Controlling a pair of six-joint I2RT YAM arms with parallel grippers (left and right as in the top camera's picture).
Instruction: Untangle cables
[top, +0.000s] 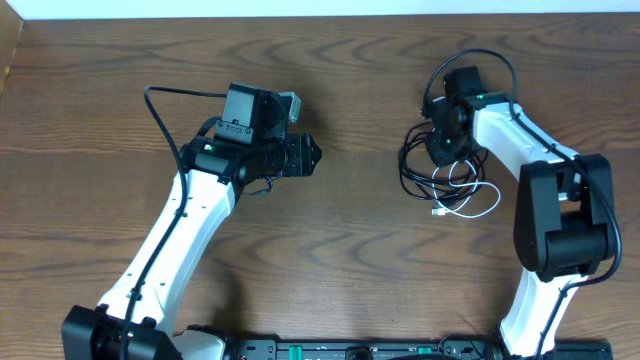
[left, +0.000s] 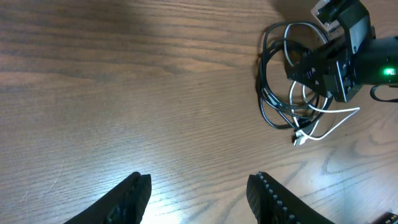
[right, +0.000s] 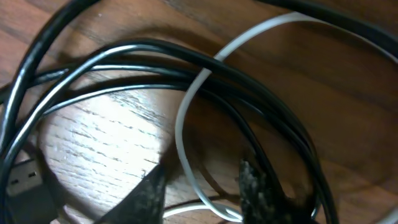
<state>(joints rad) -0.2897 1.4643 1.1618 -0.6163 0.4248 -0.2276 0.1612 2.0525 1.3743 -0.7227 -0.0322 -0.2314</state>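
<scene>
Straddling the white cable (right: 181, 124) with parted fingers (right: 149, 193), the right pincer (right: 200, 194) sits released amid the tangle, the black cables (right: 155, 53) looped just ahead of it on the desk (right: 106, 137). The left pincer (left: 199, 190), also released, hovers well apart from the heap. Nothing appears separated yet; the untangling looks barely begun.

overhead: high above, facing straight down at the table (top: 350, 250) | left wrist: low, looking past left gripper (left: 199, 186) jaws, cables (left: 266, 93) far ahead | right wrist: very close, cables fill the view around right gripper (right: 199, 190) jaws | shared: cables, all three views
</scene>
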